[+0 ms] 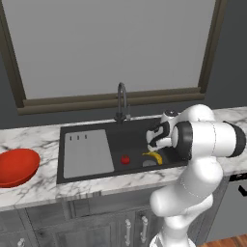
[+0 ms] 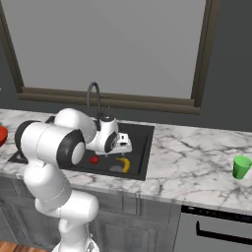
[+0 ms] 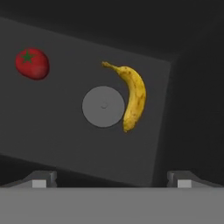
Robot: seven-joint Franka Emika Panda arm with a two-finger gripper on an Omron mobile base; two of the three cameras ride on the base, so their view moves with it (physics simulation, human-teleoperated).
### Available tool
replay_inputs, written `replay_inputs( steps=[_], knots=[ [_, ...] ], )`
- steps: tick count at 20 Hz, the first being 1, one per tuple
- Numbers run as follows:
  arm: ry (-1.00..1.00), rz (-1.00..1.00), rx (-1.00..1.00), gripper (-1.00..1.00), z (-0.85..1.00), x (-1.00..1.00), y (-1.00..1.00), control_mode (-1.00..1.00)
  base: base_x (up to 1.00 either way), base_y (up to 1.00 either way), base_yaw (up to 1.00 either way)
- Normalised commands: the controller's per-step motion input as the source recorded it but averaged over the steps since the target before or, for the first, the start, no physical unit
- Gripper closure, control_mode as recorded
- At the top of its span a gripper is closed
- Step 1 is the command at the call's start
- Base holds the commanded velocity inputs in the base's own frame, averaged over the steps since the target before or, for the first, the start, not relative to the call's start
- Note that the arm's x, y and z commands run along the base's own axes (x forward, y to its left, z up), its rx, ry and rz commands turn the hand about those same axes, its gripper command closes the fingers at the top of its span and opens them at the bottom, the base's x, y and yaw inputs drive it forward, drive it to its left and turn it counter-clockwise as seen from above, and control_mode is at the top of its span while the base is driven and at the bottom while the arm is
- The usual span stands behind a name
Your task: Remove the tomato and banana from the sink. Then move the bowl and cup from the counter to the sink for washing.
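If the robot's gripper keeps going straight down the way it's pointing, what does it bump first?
Probably the sink floor at the round drain, just beside the banana. The open gripper points there; exact depth is unclear.

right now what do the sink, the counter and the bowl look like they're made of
Sink: matte black, likely composite or coated metal, with no shine and a grey flat drainboard.
Counter: white marble look with grey veins and a smooth polish.
Bowl: glossy red-orange, perhaps glazed ceramic or plastic; the soft highlights leave it open.
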Motion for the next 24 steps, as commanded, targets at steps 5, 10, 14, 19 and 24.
replay_inputs(
  steps=[5,10,14,19,24],
  knots=[
    [0.00,0.00,-0.04,-1.00,-0.20,0.14,0.00,-1.00,0.00,0.00,0.00],
    [0.00,0.00,-0.03,-1.00,-0.22,0.13,0.00,-1.00,0.00,0.00,0.00],
    [0.00,0.00,0.00,-1.00,-0.20,0.16,0.00,-1.00,0.00,0.00,0.00],
    [0.00,0.00,0.00,-1.00,-0.21,0.17,0.00,-1.00,0.00,0.00,0.00],
    [0.00,0.00,-0.01,-1.00,-0.21,0.17,0.00,-1.00,0.00,0.00,0.00]
  ],
)
